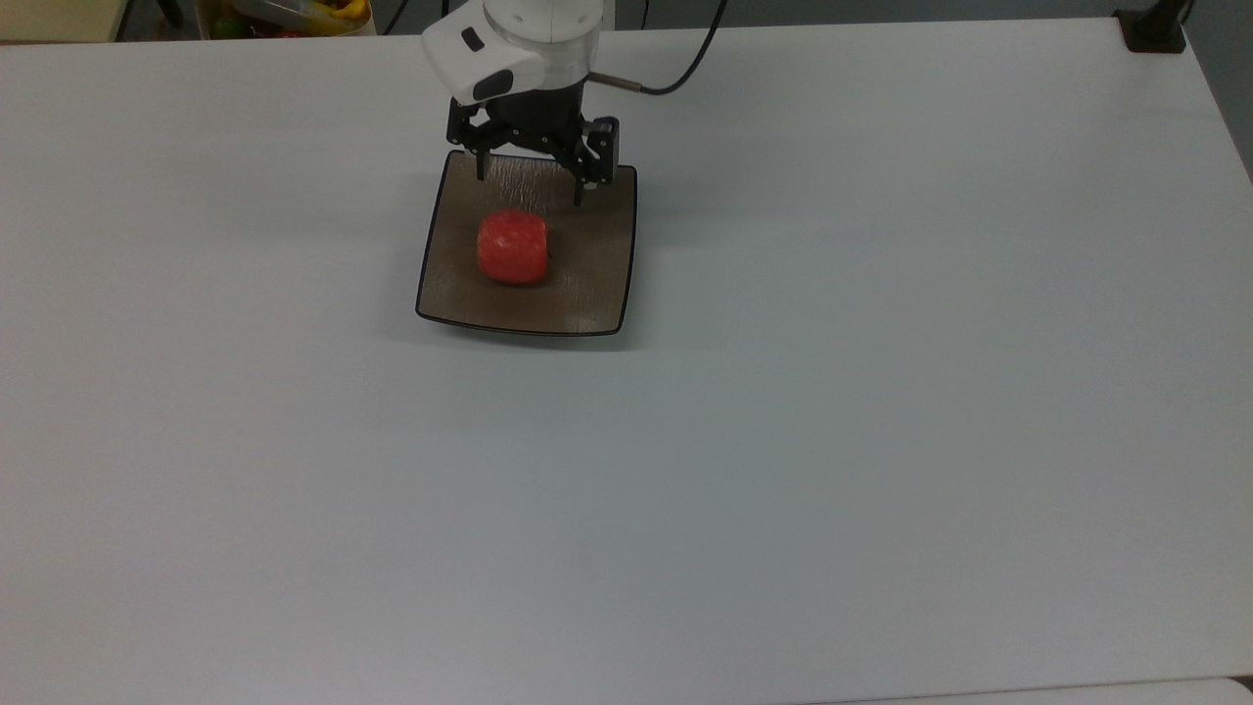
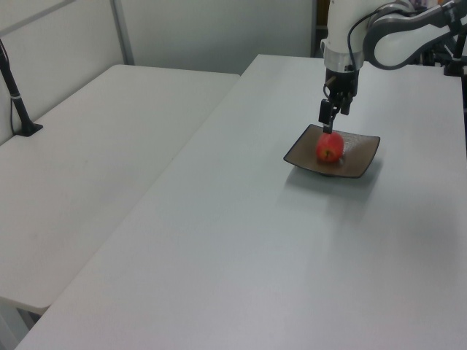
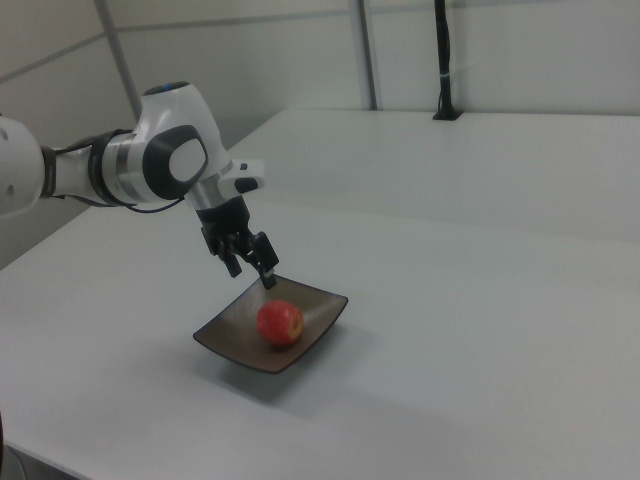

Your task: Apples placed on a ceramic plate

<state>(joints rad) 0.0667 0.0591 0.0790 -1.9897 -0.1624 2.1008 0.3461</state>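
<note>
Now the red apple [image 1: 512,247] sits mid-plate on the square brown ceramic plate [image 1: 597,294], gripper [image 1: 530,192] spread empty above its far edge, apparently job done.

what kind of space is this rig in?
Probably a lab or test room: bare white tables, plain partition walls, and a cable post clamped to a table. The apple sits on a plate.
</note>
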